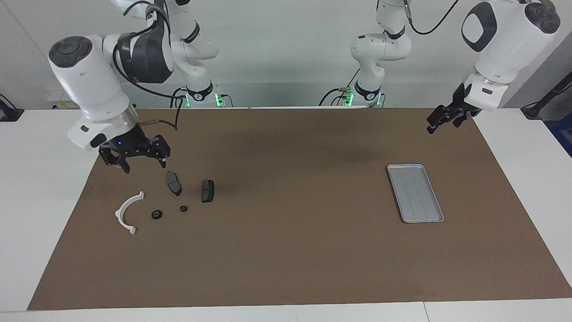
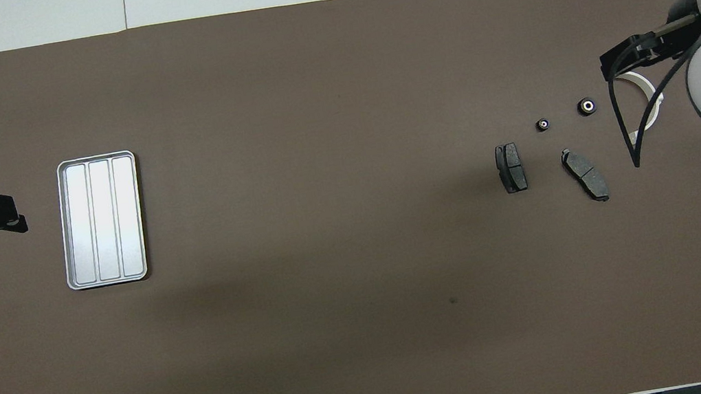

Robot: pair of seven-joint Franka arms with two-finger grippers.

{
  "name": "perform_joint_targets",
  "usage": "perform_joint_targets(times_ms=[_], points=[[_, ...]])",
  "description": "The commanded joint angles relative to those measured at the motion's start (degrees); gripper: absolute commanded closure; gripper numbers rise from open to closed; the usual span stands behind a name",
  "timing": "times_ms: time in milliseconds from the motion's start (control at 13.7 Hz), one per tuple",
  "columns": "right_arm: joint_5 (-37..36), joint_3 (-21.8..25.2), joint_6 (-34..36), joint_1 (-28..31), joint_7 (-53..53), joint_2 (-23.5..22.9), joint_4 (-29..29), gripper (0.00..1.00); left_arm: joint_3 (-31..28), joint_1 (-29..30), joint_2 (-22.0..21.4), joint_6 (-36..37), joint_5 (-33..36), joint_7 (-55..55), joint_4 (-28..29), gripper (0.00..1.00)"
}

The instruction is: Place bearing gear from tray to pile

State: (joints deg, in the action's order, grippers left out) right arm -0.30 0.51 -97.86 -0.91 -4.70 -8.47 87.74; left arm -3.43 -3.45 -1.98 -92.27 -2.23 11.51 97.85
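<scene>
Right gripper (image 1: 140,165) raised over the mat (image 1: 286,250), fingers spread, empty.
Left gripper (image 1: 440,120) waits spread; pile (image 1: 172,197) below right gripper, tray (image 1: 415,192) well apart.

No readable text, label, brand, number or sign anywhere: none on arms, none on tray (image 1: 415,193), none on parts, none on bench (image 1: 53,214).
</scene>
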Motion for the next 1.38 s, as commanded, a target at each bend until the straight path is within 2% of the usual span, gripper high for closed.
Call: perform_joint_targets(times_ms=[0,146,364,801,1092,1311], points=[[-1.0,-0.8,4.5,0.8,4.8,3.5,1.1,0.00,0.0,-0.1,-1.4,0.3,0.7,-0.3,1.2,0.00],[-0.9,-0.9,8.6,0.8,5.9,6.1,2.9,0.00,0.0,-0.1,-1.4,0.3,0.7,-0.3,1.2,0.00],[-1.0,-0.8,9.3,1.0,5.9,9.6,6.3,0.00,0.1,-0.1,-1.4,0.3,0.7,-0.3,1.2,0.00],[-1.0,-0.6,8.4,0.2,5.2,10.2,6.2,0.00,0.1,-0.1,-1.4,0.3,0.7,-0.3,1.1,0.00],[-0.6,-0.6,6.9,1.7,5.2,11.0,6.6,0.00,0.1,-0.1,-1.4,0.3,0.7,-0.3,1.2,0.00],[-0.1,1.1,7.4,1.7,5.2,11.5,6.7,0.00,0.1,-0.1,-1.4,0.3,0.7,-0.3,1.1,0.00]])
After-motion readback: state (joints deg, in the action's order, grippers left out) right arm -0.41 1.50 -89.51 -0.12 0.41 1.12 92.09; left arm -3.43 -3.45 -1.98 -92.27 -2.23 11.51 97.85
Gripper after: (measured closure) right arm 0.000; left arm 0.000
